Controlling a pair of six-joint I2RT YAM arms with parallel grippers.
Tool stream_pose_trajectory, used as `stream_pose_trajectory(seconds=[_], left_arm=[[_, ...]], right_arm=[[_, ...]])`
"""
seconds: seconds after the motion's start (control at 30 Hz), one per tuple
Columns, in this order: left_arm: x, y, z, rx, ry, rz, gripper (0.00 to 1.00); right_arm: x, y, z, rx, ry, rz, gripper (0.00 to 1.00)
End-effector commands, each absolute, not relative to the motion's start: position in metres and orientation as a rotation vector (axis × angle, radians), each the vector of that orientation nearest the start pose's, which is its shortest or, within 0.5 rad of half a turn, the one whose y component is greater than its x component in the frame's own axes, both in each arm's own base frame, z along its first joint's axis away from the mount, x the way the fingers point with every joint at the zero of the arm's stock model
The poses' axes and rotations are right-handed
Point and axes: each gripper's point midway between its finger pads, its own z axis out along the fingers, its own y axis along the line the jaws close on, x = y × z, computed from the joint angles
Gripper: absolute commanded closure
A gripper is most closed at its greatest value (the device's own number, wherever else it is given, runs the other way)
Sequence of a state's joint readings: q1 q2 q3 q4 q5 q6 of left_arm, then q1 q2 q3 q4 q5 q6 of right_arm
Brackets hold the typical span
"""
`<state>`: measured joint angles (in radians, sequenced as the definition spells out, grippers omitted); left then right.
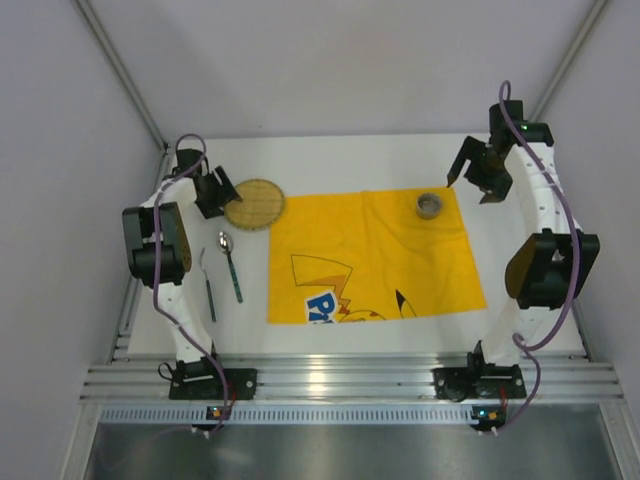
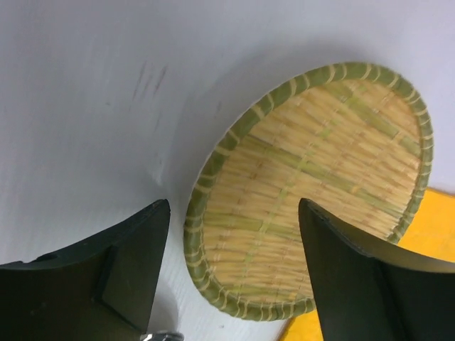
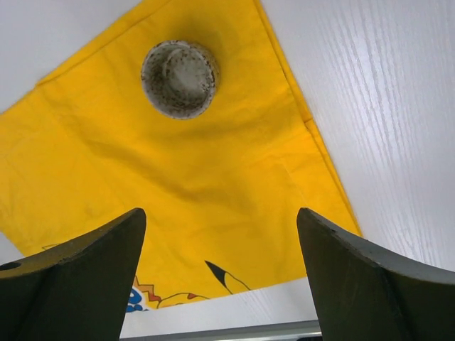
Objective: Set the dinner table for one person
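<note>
**Both claws open, the woven plate's rim between my left fingers**

The dinner table (image 1: 330,155) is the white matte top that spreads under everything here, from my bases out to the far wall. It is stiff and flat and will not give, so anything I lower onto it must go down gently. I judge that light pieces will slide across it at a nudge.

My left claw (image 2: 233,213) is spread wide with nothing in it, at the far left of the table. One finger is over bare table, and the other is over the round woven bamboo plate (image 2: 313,177), so the jaws straddle its near rim. I judge the plate light, fairly stiff and rough enough not to slip. The bound green rim is the place to pinch, since the flat weave offers no edge. Its far side meets a corner of the yellow cartoon-printed cloth (image 1: 370,255), but I cannot tell whether it overlaps.

My right claw (image 3: 220,217) is also open and empty, hovering past the cloth's far right corner, where a small speckled cup (image 3: 179,78) stands. The cup looks hard and breakable. I would take it across the rim.

A spoon (image 1: 230,262) and a fork (image 1: 208,285) lie on the table left of the cloth, thin and low.
</note>
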<state>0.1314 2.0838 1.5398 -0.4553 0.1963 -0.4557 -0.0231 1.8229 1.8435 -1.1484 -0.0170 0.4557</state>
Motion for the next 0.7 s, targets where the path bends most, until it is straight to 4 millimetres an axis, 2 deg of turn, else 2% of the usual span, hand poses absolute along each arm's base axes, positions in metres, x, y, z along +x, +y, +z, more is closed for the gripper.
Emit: stream_pose_trajectory(seconds=[0.0, 0.03, 0.07, 0.1, 0.13, 0.2, 0.23, 0.27, 0.3, 0.37, 0.43, 0.53, 0.57, 0.67], left_arm=[[0.508, 0.001, 0.041, -0.645, 2.412, -0.559, 0.28], [0.509, -0.001, 0.035, -0.656, 2.412, -0.597, 0.32], [0.507, -0.014, 0.035, -0.632, 2.409, -0.701, 0.43], [0.515, -0.015, 0.039, -0.627, 2.364, -0.750, 0.48], [0.515, -0.018, 0.032, -0.639, 2.366, -0.791, 0.50], [0.518, -0.026, 0.032, -0.633, 2.347, -0.887, 0.61], [0.518, -0.026, 0.025, -0.646, 2.355, -0.900, 0.67], [0.520, -0.026, 0.024, -0.647, 2.352, -0.908, 0.77], [0.521, -0.025, 0.025, -0.662, 2.345, -0.925, 0.99], [0.526, -0.023, 0.024, -0.679, 2.324, -0.958, 1.00], [0.534, -0.022, 0.036, -0.677, 2.269, -1.013, 1.00], [0.541, -0.025, 0.064, -0.644, 2.203, -1.100, 1.00], [0.550, -0.025, 0.080, -0.590, 2.145, -1.114, 1.00], [0.558, -0.033, 0.120, -0.523, 2.032, -1.216, 1.00]], right_arm=[[0.386, 0.011, 0.192, 0.664, 2.683, 0.145, 0.12], [0.387, 0.011, 0.193, 0.660, 2.685, 0.144, 0.12], [0.384, 0.011, 0.194, 0.661, 2.695, 0.141, 0.12], [0.388, 0.010, 0.199, 0.649, 2.684, 0.141, 0.12], [0.387, 0.009, 0.200, 0.650, 2.687, 0.127, 0.12], [0.390, 0.007, 0.206, 0.640, 2.673, 0.120, 0.12], [0.390, 0.006, 0.207, 0.642, 2.672, 0.117, 0.12], [0.390, 0.004, 0.207, 0.644, 2.670, 0.116, 0.12], [0.389, 0.003, 0.206, 0.651, 2.672, 0.115, 0.12], [0.390, 0.004, 0.204, 0.651, 2.669, 0.124, 0.12], [0.390, 0.006, 0.201, 0.655, 2.673, 0.141, 0.13], [0.393, 0.011, 0.200, 0.656, 2.667, 0.180, 0.13], [0.395, 0.012, 0.201, 0.650, 2.660, 0.192, 0.13], [0.403, 0.018, 0.209, 0.637, 2.618, 0.252, 0.12]])
